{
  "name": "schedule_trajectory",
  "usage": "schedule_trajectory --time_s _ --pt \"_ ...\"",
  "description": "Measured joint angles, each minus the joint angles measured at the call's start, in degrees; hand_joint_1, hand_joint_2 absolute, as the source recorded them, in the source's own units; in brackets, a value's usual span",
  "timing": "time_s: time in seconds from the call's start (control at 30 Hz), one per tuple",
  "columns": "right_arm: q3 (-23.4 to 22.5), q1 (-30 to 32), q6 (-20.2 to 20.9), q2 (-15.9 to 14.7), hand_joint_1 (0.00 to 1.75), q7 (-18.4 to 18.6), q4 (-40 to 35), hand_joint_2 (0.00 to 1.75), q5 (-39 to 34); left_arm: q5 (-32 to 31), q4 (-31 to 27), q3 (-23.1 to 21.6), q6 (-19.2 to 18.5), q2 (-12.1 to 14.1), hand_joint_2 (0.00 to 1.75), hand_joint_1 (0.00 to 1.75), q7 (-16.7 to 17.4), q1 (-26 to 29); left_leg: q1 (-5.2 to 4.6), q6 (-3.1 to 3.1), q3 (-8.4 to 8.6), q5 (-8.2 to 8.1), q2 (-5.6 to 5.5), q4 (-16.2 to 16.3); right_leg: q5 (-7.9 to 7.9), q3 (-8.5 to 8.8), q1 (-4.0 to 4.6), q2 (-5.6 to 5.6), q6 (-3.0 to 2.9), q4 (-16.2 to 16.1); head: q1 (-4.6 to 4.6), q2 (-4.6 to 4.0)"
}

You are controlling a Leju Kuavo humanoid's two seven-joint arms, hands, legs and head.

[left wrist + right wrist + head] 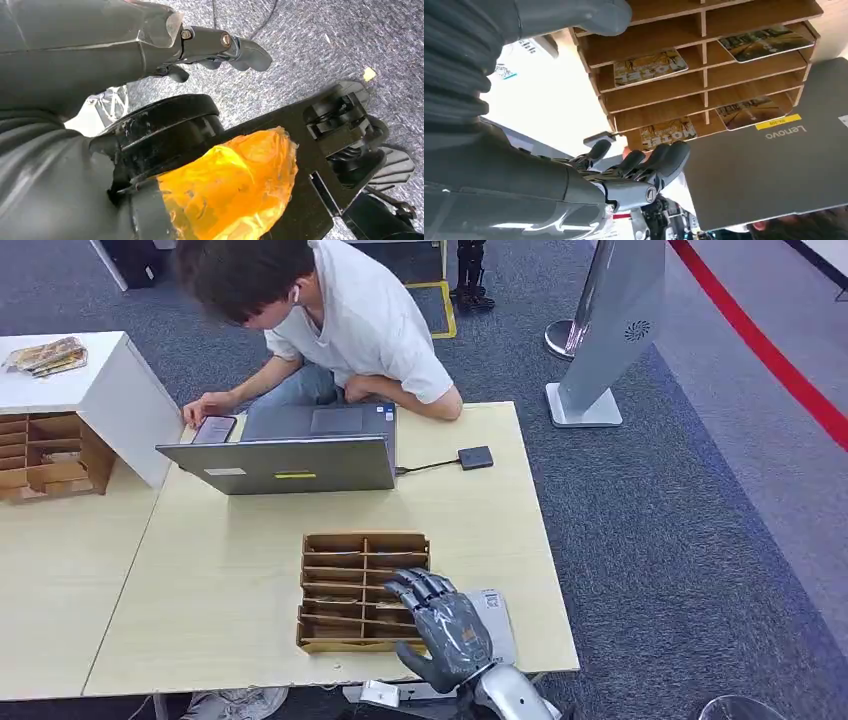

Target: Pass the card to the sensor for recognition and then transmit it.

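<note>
Cards (650, 67) are lying in the wooden rack (352, 590) on the tabletop (220, 580); right hand (443, 628) is hovering open beside it, left hand (220, 47) hanging empty.

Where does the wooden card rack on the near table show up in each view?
Head view: wooden card rack at the table's near edge, just left of the right hand.
Right wrist view: rack beyond the fingers.
Left wrist view: not in it.
Shared landmark: the laptop.
</note>
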Motion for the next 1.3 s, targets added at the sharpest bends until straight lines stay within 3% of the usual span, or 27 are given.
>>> schedule_trajectory --time_s 0.2,0.67,1.3 --pt "0.00 -0.06 0.00 0.02 0.42 0.04 0.39 1.75 -0.02 0.02 0.00 -0.26 0.00 0.00 0.00 0.00 0.18 0.00 0.00 0.00 0.00 0.00 0.00 0.00 0.00 0.00 0.00 0.00 0.00 0.00 0.00 0.00" --pt "0.00 -0.16 0.26 0.15 0.59 0.68 0.83 1.75 -0.11 0.07 0.00 -0.48 -0.22 0.00 0.00 0.00 0.42 -0.03 0.00 0.00 0.00 0.00 0.00 0.00 0.00 0.00 0.00 0.00 0.00 0.00 0.00 0.00" --pt "-0.02 -0.56 0.81 0.63 0.59 1.29 0.98 1.75 -0.09 0.04 0.00 -1.27 -0.37 0.00 0.00 0.00 0.48 -0.10 0.00 0.00 0.00 0.00 0.00 0.00 0.00 0.00 0.00 0.00 0.00 0.00 0.00 0.00"
